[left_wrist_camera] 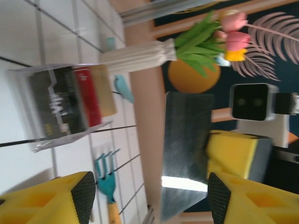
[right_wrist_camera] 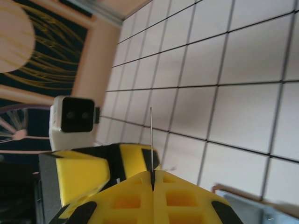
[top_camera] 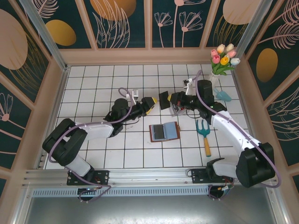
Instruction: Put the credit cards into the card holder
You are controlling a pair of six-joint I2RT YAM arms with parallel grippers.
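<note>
Right gripper (right_wrist_camera: 153, 177) pinched a black card (left_wrist_camera: 184, 135) — left gripper (left_wrist_camera: 149, 198), spread, faced it. Handover, likely; next needed the left closing squarely.

White tiled floor (top_camera: 93, 84); dark floral wall panels (top_camera: 124, 32), seemingly wood-framed.
</note>
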